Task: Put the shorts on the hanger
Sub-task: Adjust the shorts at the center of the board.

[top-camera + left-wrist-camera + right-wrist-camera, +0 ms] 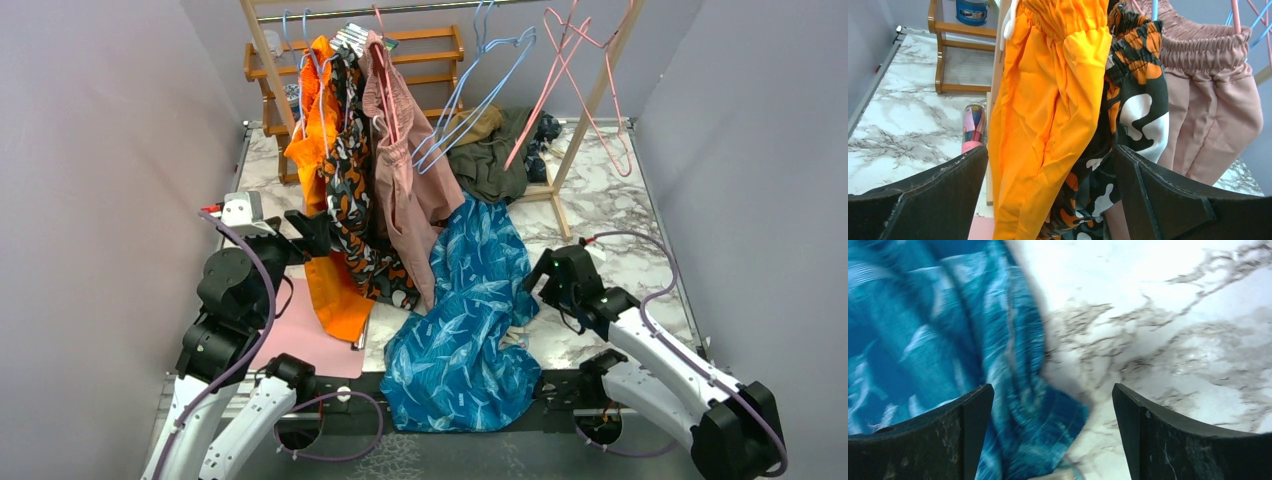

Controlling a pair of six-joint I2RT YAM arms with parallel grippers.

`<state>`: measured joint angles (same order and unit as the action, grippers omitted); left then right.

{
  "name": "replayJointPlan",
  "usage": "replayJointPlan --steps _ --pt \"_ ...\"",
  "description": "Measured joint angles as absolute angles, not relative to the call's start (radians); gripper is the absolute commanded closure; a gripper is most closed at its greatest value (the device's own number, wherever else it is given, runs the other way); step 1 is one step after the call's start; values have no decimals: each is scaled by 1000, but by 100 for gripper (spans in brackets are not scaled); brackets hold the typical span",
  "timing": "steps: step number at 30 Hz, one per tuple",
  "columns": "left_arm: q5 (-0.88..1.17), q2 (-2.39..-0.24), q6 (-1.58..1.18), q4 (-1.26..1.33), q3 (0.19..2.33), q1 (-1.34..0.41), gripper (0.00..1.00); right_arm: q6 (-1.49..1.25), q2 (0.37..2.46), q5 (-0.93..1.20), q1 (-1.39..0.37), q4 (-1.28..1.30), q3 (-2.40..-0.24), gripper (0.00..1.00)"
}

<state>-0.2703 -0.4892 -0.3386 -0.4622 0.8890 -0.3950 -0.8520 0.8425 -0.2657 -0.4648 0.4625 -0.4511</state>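
Bright, even overhead light, soft shadows. Top and left wrist views sharp. Right wrist view blurred: shorts [943, 335], table [1173, 335] smeared.

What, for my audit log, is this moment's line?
left gripper open; right gripper open beside teal leaf-print fabric shorts; thin pink triangular hanger empty
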Motion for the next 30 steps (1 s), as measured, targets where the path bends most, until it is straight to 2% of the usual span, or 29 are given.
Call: replayJointPlan --steps 6,16,18,19,21,26,30 --pt "-287 -488 -335 -469 903 -402 4 -867 901 -239 -382 379 -364 20" --pt "-284 -486 -332 -479 904 -403 4 -870 865 -72 -377 288 -303 58" --pt "-284 -492 -332 -485 917 -403 4 -867 856 -35 -377 289 -302 71" --pt "-284 -497 -331 -489 929 -403 5 -864 852 -22 -377 289 -302 83" --pt "-284 -509 -327 -490 960 -403 5 -857 839 10 -377 294 -303 98" --pt "-283 -556 -301 -478 1092 -403 5 -807 725 97 -377 375 -365 99" --pt "-270 -587 -286 -444 1199 -404 5 -720 672 191 -378 424 -522 99"
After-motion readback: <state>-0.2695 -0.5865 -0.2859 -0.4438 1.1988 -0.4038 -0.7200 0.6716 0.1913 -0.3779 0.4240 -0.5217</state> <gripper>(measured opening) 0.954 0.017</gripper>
